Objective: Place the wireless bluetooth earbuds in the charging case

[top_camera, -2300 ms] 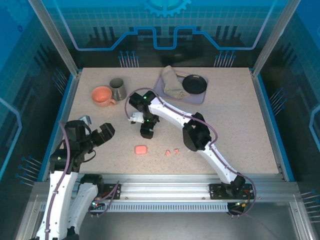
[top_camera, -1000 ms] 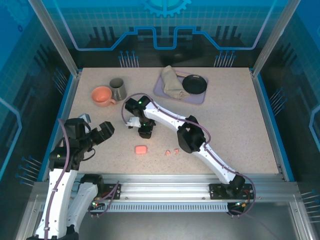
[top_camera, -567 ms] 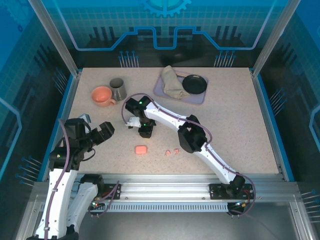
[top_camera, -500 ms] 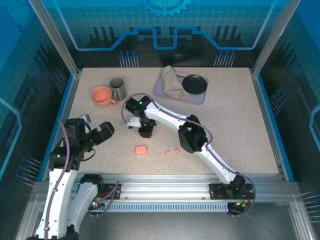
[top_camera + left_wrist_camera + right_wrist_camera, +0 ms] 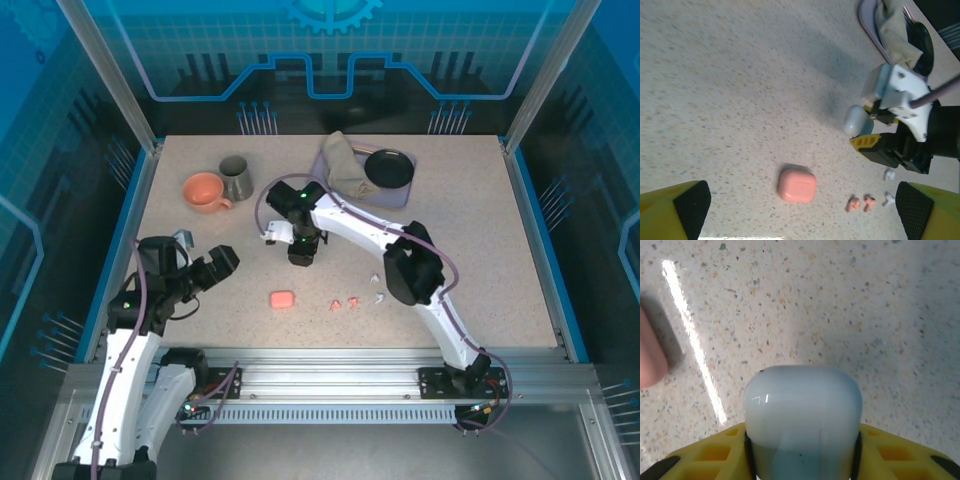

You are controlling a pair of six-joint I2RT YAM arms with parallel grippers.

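Observation:
My right gripper [image 5: 303, 252] is shut on a white charging case [image 5: 802, 405], which sits between its yellow fingers [image 5: 695, 460] close to the tabletop. From the left wrist view that case [image 5: 857, 121] pokes out beside the right gripper. A salmon-pink case [image 5: 282, 299] lies closed on the table. To its right lie two salmon earbuds [image 5: 345, 302] and two white earbuds [image 5: 376, 288]. My left gripper [image 5: 218, 266] hangs open left of the pink case [image 5: 797, 185], with nothing between its fingertips [image 5: 690, 205].
At the back left stand an orange cup [image 5: 205, 192] and a grey mug [image 5: 235, 177]. A purple tray [image 5: 405, 196] at the back middle holds a crumpled cloth [image 5: 345, 165] and a black plate [image 5: 388, 168].
My right arm has risen slightly with the white case, and its jaws have closed further. The white earbuds now show beside its elbow. The left arm has shifted slightly right.

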